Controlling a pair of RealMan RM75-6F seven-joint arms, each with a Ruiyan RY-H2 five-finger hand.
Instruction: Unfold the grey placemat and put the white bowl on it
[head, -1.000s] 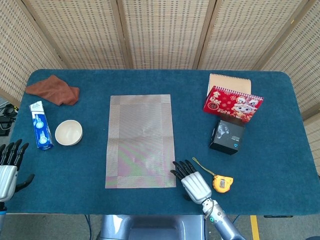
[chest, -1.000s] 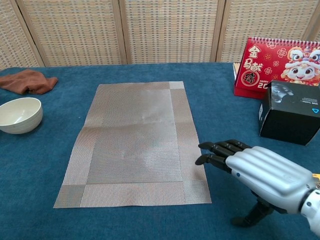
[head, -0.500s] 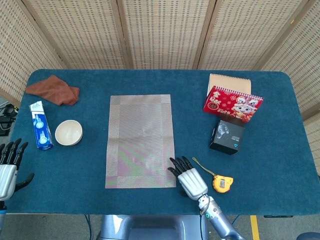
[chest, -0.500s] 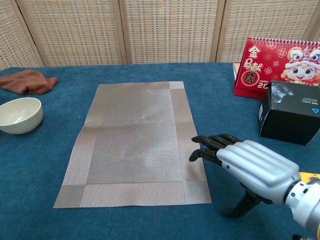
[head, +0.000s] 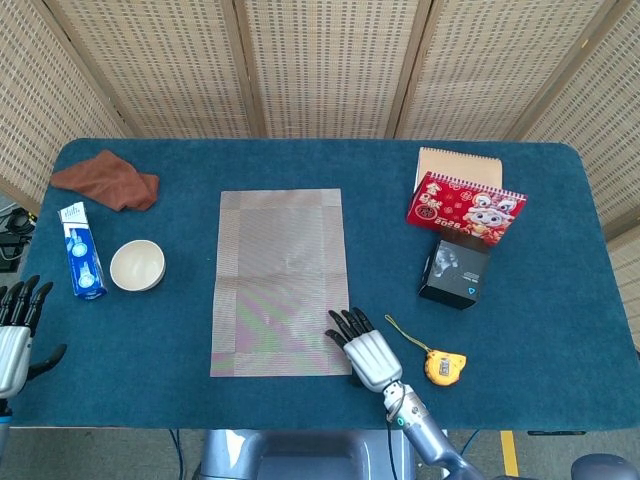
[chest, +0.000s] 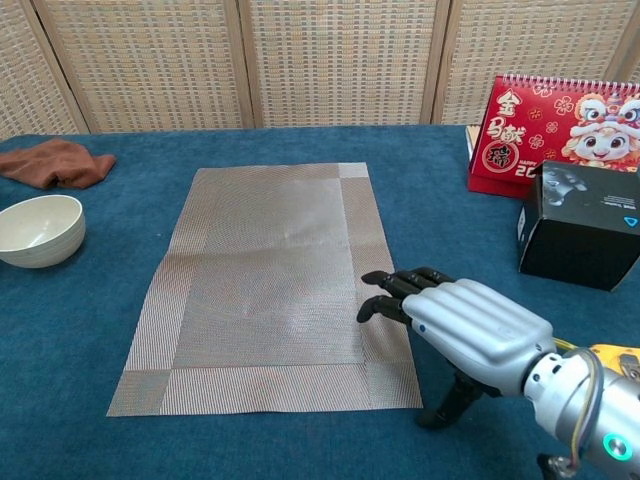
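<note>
The grey placemat (head: 282, 280) (chest: 272, 282) lies flat and unfolded in the middle of the blue table. The white bowl (head: 137, 265) (chest: 38, 229) stands empty on the table to the mat's left, apart from it. My right hand (head: 361, 347) (chest: 462, 324) is palm down at the mat's near right corner, its fingers spread and reaching over the mat's right edge, holding nothing. My left hand (head: 14, 335) shows only in the head view, at the table's near left edge, fingers apart and empty.
A brown cloth (head: 107, 180) and a blue-white packet (head: 81, 251) lie at the left. A red calendar (head: 466, 206), a notebook behind it, a black box (head: 455, 272) and a yellow tape measure (head: 443, 365) sit at the right.
My right hand has slid left, from beside the mat to over its near right edge. My left hand has barely moved.
</note>
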